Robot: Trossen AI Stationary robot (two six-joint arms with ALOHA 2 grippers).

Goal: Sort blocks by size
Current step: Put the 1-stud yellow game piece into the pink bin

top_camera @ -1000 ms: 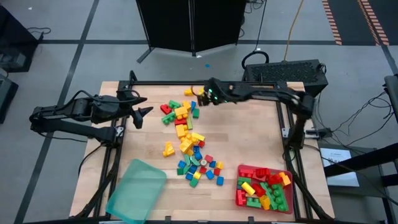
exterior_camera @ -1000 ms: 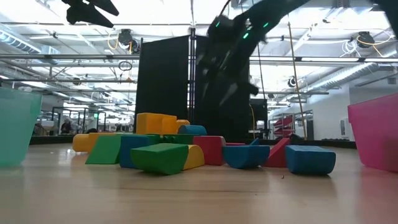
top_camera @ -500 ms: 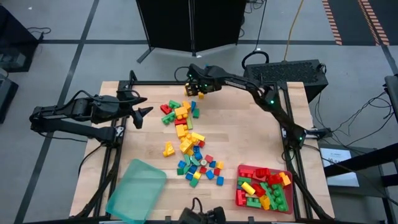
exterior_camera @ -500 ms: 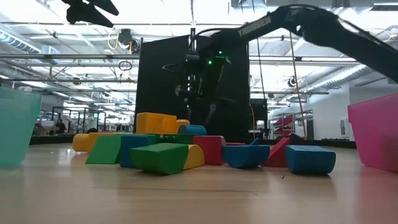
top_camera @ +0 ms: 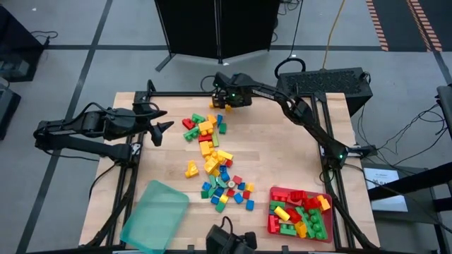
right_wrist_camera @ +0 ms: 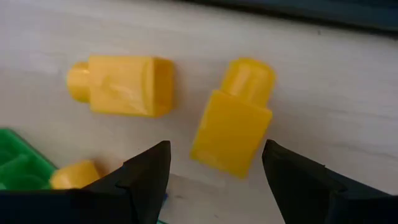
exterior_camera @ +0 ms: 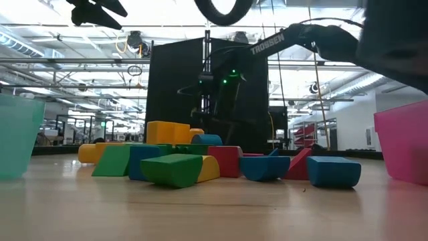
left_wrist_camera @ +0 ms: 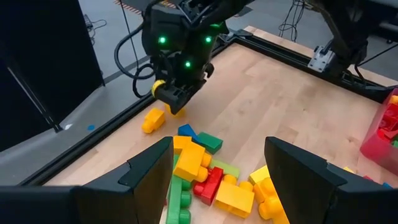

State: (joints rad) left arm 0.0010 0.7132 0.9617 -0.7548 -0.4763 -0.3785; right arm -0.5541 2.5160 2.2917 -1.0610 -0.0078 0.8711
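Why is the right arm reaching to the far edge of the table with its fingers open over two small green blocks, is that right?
Nearly: the two small blocks under the right gripper are yellow, not green, as the right wrist view shows. The rest holds: that arm reaches to the table's far edge and its fingers are open above them.

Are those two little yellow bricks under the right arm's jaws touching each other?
Apart. The right wrist view shows bare wood between the yellow brick lying on its side and the tilted yellow brick beside it.
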